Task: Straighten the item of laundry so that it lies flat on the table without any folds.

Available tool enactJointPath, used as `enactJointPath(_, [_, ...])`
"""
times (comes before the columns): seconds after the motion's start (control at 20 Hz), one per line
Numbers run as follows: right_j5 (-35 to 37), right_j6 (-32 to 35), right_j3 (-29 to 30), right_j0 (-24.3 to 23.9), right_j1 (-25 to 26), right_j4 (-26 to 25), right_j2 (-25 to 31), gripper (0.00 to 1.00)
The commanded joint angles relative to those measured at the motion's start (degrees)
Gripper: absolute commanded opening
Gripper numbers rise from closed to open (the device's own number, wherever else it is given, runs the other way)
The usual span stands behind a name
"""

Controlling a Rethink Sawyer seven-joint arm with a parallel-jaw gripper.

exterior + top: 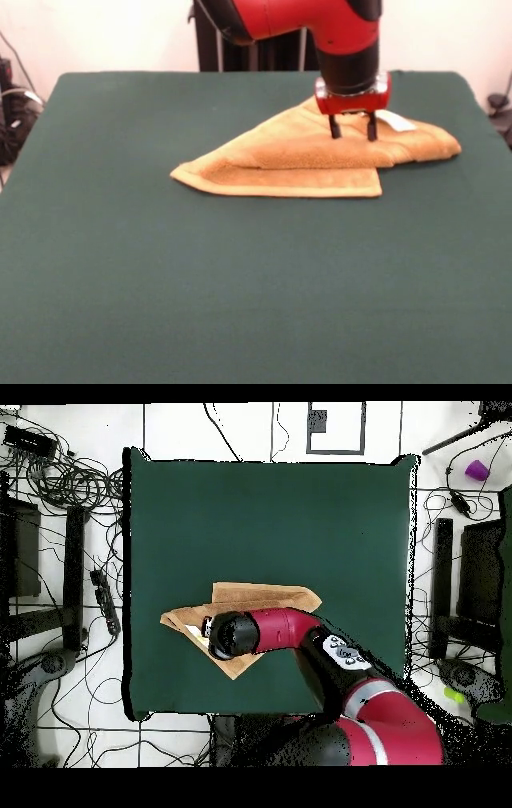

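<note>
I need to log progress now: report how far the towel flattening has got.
Done: nothing looks finished; the towel is folded over itself in a rough triangle, one layer overlapping another along its near edge. In hand: the end effector is open, its fingers down on the towel's upper layer beside the white tag. Left: gripping a layer, unfolding it, and spreading the towel flat on the green table.

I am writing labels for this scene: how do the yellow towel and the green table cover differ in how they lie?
The towel is mustard yellow and folded over itself into a rough triangle; the table cloth is dark green and spread smooth. The towel is small and covers only a patch near the robot's side; the table is far larger. The open pincer stands over the towel, not over bare table. Both are cloth surfaces.
</note>
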Motion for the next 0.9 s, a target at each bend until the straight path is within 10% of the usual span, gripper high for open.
enactJointPath(0.05, [-9.5, -11.9, 3.0, -11.0, 16.5, -18.0, -3.9, 1.0])
enactJointPath(0.9, [-3.6, -17.3, 0.9, -23.6, 21.2, -39.5, 0.4, 1.0])
